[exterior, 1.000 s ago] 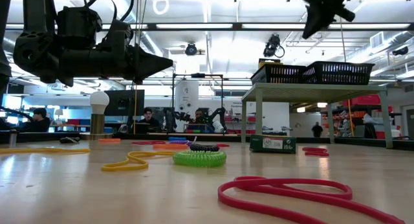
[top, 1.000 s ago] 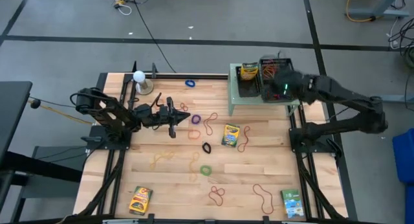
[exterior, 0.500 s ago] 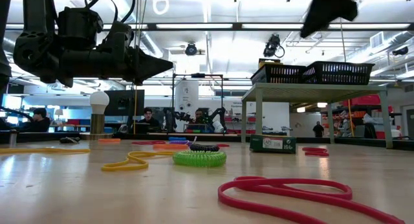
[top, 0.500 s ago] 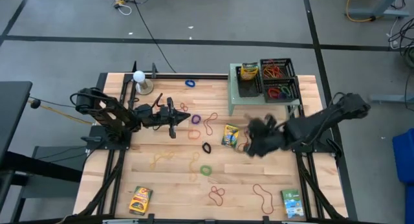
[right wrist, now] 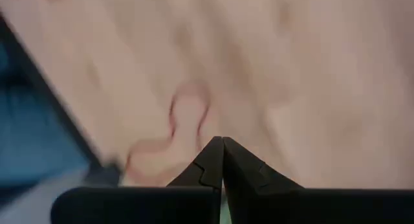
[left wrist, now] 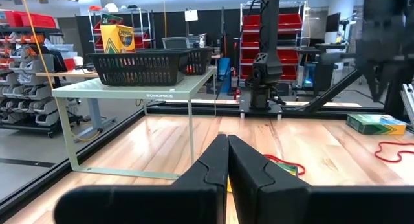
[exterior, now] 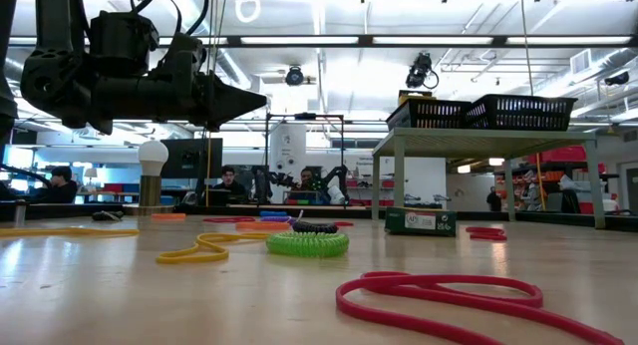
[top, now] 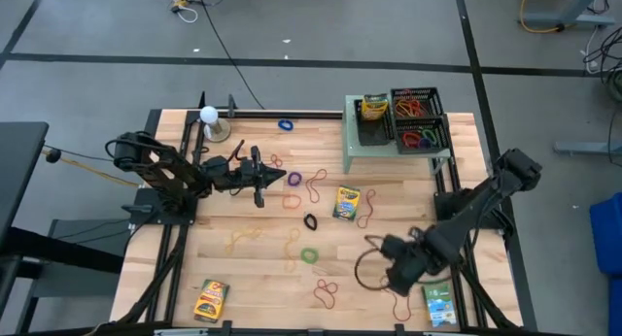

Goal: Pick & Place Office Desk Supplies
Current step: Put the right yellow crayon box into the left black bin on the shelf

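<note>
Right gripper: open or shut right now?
Shut: in its wrist view the right gripper shows both fingers meeting at the tips, nothing between.

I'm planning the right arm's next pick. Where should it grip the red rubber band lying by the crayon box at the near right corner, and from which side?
Come straight down from above: the red rubber band lies flat on the table, a long pinched loop. Pinch across a single strand at its narrow waist, clear of the crayon box. The right gripper, fingers together, must open first.
</note>
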